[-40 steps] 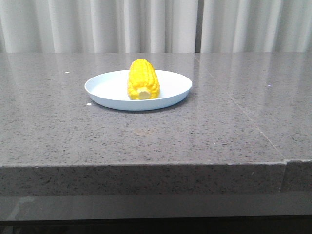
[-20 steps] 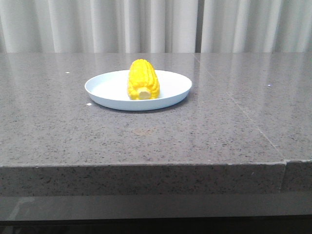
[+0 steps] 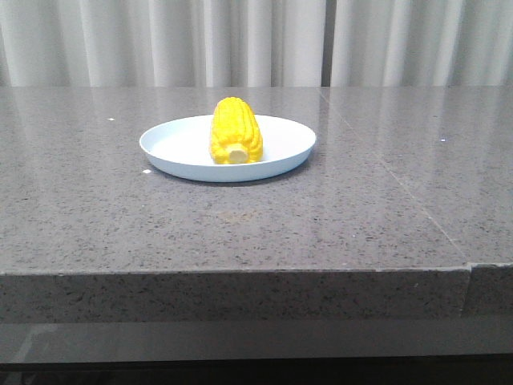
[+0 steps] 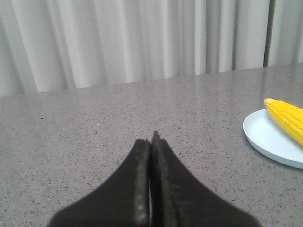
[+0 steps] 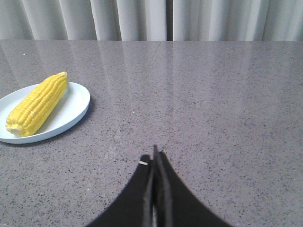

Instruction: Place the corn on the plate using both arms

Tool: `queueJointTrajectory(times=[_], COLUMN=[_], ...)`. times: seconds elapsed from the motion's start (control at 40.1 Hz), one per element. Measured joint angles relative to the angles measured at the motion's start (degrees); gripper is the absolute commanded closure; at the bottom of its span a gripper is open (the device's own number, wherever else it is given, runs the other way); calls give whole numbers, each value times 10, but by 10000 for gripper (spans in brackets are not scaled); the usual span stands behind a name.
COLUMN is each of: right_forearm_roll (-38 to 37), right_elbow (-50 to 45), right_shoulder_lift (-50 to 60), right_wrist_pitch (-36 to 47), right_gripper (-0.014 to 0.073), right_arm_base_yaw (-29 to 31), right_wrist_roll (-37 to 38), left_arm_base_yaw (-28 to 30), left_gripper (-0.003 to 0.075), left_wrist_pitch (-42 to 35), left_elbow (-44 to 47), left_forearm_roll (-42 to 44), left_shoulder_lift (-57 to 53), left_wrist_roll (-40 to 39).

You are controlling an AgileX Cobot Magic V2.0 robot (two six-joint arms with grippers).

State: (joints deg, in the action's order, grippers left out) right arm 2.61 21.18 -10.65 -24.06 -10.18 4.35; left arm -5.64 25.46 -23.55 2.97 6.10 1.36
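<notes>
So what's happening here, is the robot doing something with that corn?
Nothing is being handled right now. The corn lies on the plate, so the placing looks done. The left gripper and right gripper are both shut, empty, and off to either side of the plate over the table.

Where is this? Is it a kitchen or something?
Probably a robot test room dressed like a kitchen counter. There's a speckled grey stone table, pale curtains behind it, and just one plate holding a corn.
</notes>
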Motion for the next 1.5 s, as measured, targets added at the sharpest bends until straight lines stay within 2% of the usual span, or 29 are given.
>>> queueJointTrajectory(times=[0.474,0.798,1.047,1.496], right_forearm_roll=[-1,-1,-1,-1], right_elbow=[0,0,0,0], right_shoulder_lift=[0,0,0,0], right_wrist_pitch=[0,0,0,0], right_gripper=[662,662,662,662], right_arm_base_yaw=[0,0,0,0], right_wrist_roll=[-1,-1,-1,-1], left_arm_base_yaw=[1,26,30,31], left_gripper=[741,741,741,741], left_wrist_pitch=[-15,-62,-157,-174], left_elbow=[15,140,238,239], left_forearm_roll=[-1,-30,-37,-39], left_shoulder_lift=[-8,-64,-64,-64], left_wrist_roll=[0,0,0,0])
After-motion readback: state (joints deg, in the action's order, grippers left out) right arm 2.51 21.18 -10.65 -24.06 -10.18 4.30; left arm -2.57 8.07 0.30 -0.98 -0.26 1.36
